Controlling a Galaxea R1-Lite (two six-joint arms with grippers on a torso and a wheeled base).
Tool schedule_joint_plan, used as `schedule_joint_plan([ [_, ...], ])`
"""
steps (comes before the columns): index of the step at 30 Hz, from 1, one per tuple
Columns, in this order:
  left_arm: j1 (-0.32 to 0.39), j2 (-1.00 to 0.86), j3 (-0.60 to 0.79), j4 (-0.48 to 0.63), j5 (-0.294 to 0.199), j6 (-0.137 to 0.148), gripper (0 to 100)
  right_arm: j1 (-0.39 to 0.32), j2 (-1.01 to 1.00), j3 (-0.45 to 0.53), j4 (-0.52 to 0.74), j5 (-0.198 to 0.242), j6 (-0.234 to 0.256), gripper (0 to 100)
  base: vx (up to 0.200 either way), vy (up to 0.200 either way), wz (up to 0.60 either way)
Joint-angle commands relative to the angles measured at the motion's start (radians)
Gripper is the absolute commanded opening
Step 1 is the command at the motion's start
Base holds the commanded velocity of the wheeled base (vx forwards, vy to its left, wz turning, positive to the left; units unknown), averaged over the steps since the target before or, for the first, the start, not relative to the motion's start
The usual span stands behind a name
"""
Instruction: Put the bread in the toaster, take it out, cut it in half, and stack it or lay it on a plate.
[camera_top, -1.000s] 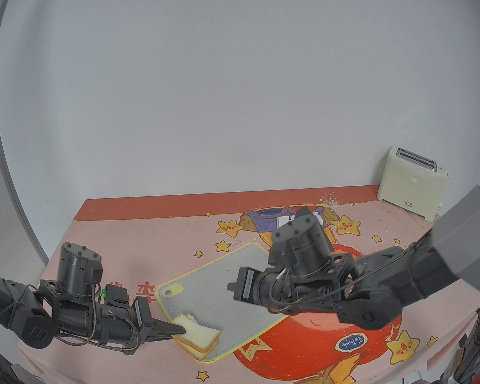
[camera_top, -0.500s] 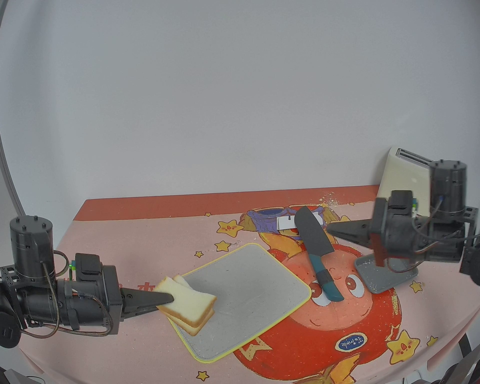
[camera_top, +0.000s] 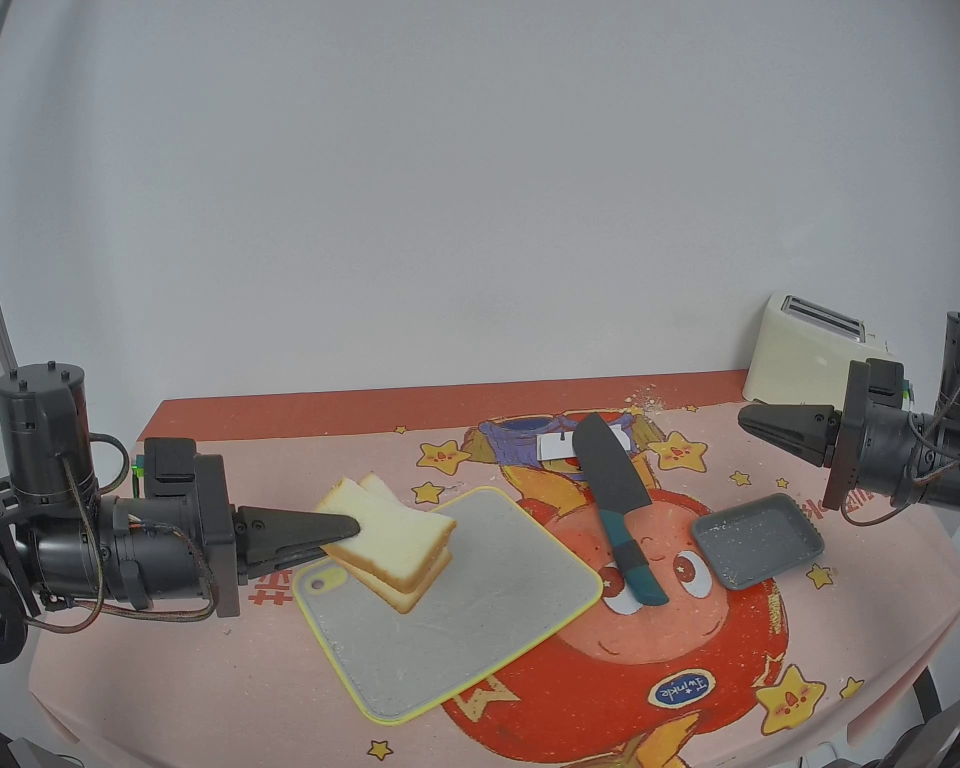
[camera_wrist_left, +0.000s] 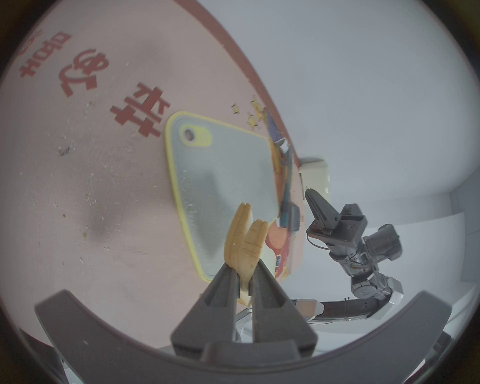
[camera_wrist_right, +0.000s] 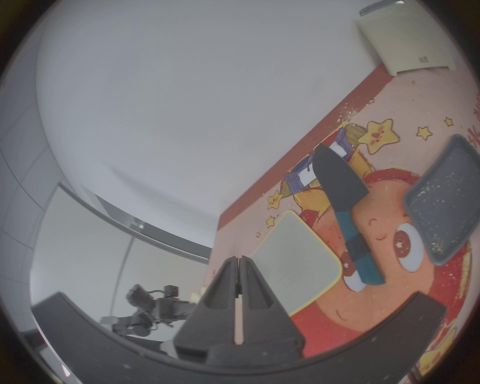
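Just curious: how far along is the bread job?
Cutting looks done: the teal-handled dark knife lies aside and the pale bread is in two stacked pieces. In hand: the left gripper holds them above the yellow-rimmed grey cutting board. Left: laying them on the grey rectangular plate.

The bread (camera_top: 392, 538) showed a soft, porous crumb with a matt tan crust. The cutting board (camera_top: 480, 620) had a matt grey, finely speckled plastic face and a smooth yellow rim. The knife (camera_top: 612, 470) carried a matt dark blade and a smooth teal plastic handle. The plate (camera_top: 757, 540) appeared matt grey. The toaster (camera_top: 805, 362) had a smooth cream shell. The surface (camera_top: 250, 680) wore a printed covering. The left claw (camera_top: 352, 524) and right claw (camera_top: 745, 418) looked like matt dark plastic.
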Motion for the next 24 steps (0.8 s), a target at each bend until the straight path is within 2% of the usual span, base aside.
schedule_joint_plan([
  [1,-0.067,0.079,-0.037,-0.002,0.009,0.001,0,-0.002,0.010,0.001,-0.001,0.000,-0.002,0,0.000,-0.200,0.00],
  [9,-0.124,0.249,-0.155,-0.002,0.010,0.002,0,-0.009,0.006,-0.002,-0.050,-0.001,0.002,0,0.000,-0.200,0.00],
  [14,-0.180,0.385,-0.227,-0.007,0.021,0.007,0,-0.040,-0.002,-0.004,-0.071,-0.003,0.000,0,0.000,-0.200,0.00],
  [18,-0.180,0.425,-0.262,-0.007,0.015,0.007,0,-0.067,-0.014,-0.011,-0.071,-0.001,0.002,0,0.000,-0.200,0.00],
  [24,-0.180,0.494,-0.339,-0.004,0.015,-0.007,0,-0.067,-0.022,-0.014,-0.071,-0.001,0.000,0,0.000,-0.200,0.00],
])
